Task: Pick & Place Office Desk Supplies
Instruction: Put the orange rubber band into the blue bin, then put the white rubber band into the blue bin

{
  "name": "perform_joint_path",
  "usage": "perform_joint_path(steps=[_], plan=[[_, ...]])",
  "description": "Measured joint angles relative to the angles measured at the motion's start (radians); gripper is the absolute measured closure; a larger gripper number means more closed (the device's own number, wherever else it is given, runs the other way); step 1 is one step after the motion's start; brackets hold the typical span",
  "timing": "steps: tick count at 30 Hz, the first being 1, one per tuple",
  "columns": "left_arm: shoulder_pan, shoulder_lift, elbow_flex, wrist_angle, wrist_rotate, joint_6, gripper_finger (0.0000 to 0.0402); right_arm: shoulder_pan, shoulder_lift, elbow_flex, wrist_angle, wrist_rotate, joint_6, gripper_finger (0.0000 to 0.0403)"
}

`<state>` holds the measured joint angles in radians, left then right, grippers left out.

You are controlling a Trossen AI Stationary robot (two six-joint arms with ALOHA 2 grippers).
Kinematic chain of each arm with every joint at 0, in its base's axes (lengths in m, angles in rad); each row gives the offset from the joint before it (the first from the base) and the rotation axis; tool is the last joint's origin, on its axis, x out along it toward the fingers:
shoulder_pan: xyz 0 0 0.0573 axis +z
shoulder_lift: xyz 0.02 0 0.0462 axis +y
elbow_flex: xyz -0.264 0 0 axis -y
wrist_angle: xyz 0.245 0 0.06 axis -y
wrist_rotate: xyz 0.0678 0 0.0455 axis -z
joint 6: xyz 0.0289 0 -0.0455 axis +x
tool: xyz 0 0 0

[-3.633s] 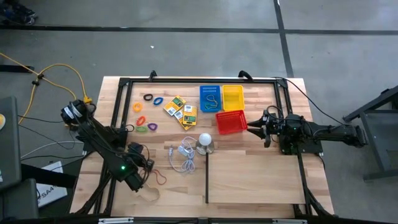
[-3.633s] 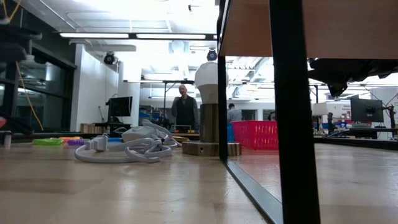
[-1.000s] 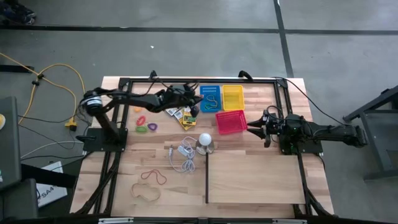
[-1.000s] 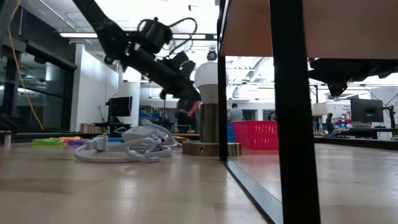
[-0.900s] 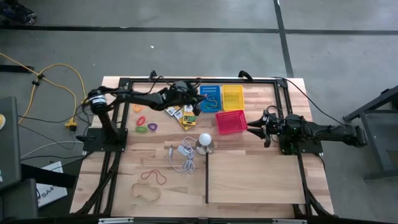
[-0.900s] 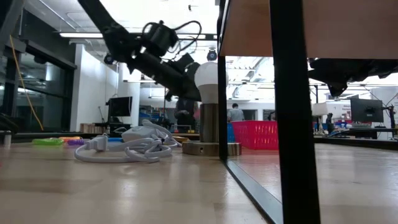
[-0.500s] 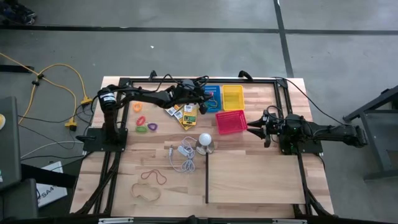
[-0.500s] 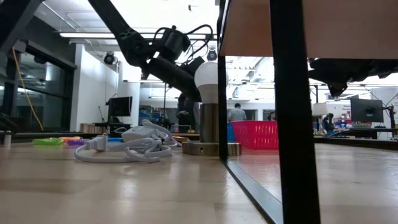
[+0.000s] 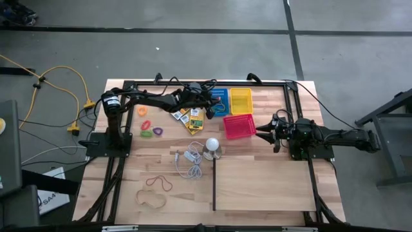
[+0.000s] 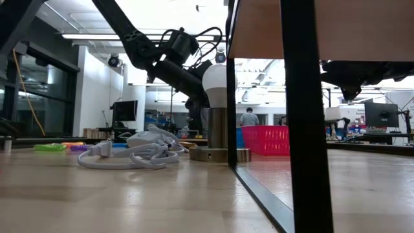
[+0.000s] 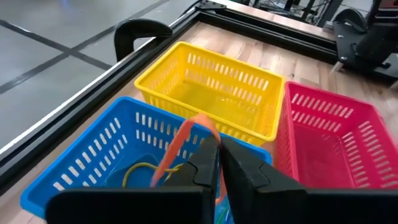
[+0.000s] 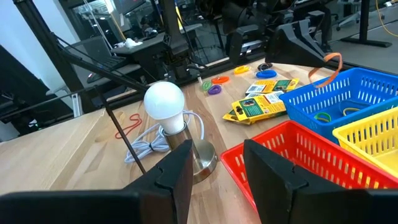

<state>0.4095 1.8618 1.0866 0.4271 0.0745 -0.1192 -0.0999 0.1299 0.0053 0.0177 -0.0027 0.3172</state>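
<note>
The left arm reaches from the frame's left across the upper middle, its left gripper nearly closed with fingers almost touching. The right arm lies level at right, its right gripper parted, pointing left.

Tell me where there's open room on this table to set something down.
The raised wooden board in front of the right gripper is bare. So is the patch between the yellow basket and the table's right rail. It is crowded around the packets, coloured rings, blue basket, cord and bulb.
</note>
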Motion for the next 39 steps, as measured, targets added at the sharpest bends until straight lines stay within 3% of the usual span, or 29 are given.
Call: perform_joint_path(steps=[7,39], plan=[[-0.002,0.000,0.000,0.000,0.005,0.000,0.0356,0.000,0.000,0.000,0.000,0.000,0.000,0.0272],[-0.007,-0.001,-0.001,-0.056,-0.001,-0.017,0.0355,0.000,0.000,0.000,0.000,0.000,0.000,0.0272]])
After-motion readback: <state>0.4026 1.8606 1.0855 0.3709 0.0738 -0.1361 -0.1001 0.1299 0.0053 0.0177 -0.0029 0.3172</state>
